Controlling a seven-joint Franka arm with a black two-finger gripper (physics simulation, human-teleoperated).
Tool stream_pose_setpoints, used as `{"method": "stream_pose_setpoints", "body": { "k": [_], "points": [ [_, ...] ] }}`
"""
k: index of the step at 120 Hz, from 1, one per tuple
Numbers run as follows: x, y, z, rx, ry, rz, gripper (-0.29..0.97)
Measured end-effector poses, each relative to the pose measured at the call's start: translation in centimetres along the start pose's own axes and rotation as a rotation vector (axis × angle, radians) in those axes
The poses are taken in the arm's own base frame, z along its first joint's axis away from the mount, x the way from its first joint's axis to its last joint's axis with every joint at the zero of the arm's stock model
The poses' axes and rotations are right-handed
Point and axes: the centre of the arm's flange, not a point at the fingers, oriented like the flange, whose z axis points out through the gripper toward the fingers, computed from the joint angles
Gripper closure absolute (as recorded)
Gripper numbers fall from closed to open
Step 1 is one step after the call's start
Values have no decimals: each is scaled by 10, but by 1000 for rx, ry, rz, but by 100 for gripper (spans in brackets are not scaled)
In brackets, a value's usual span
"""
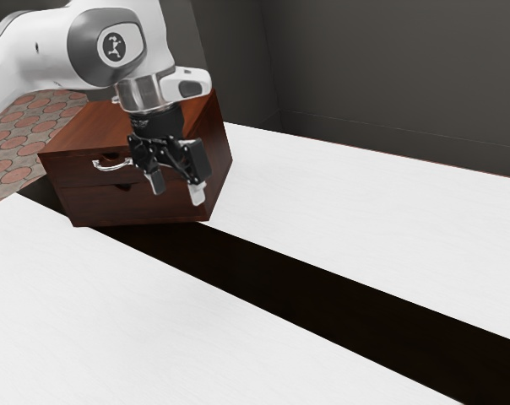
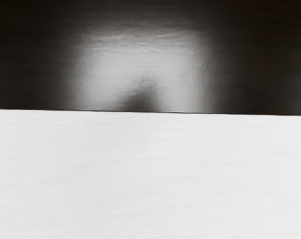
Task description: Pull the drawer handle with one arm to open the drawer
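Observation:
A dark wooden drawer cabinet stands at the back left of the table in the exterior view. Its upper drawer front carries a curved silver handle. My black gripper hangs in front of the cabinet, just to the right of the handle and clear of it. Its two fingers point down and stand apart with nothing between them, so it is open. In the wrist view a white tabletop panel meets a glossy dark strip.
The table is white with a wide dark band running diagonally across it from below the cabinet. A patterned tiled floor shows behind the cabinet at the exterior view's left. Dark walls close the back.

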Motion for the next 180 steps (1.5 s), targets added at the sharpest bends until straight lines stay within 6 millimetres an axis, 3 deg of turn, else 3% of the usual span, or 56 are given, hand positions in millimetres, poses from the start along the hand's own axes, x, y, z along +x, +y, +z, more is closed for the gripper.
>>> {"method": "stream_pose_setpoints", "body": {
  "k": [28, 32, 38, 42, 49, 58, 70, 82, 88, 101, 106, 112, 122, 130, 150, 164, 180],
  "points": [
    [0, 0, 0, 2, -6, 18, 0],
    [-5, -1, -12, 5, 16, 19, 0],
    [-25, 1, -57, 15, 94, 23, 0],
    [-37, 1, -76, 17, 121, 24, 0],
    [-47, 4, -89, 18, 134, 32, 0],
    [-50, 6, -92, 18, 132, 38, 0],
    [-44, 2, -82, 20, 120, 38, 0],
    [-41, 3, -54, 18, 70, 52, 0],
    [-69, 7, -39, 11, 44, 70, 0],
    [-159, 6, 3, 16, 35, 120, 0],
    [-179, 7, 19, 32, 37, 143, 0],
    [-187, 6, 29, 56, 51, 164, 0],
    [-191, -13, 32, 69, 85, 197, 0],
    [-195, -16, 24, 71, 128, 272, 0],
    [-203, -74, 25, 59, 173, 309, 0],
    [-176, -105, 50, 101, 127, 361, 0],
    [-127, -122, 51, 184, 93, 454, 0]
  ]
}}
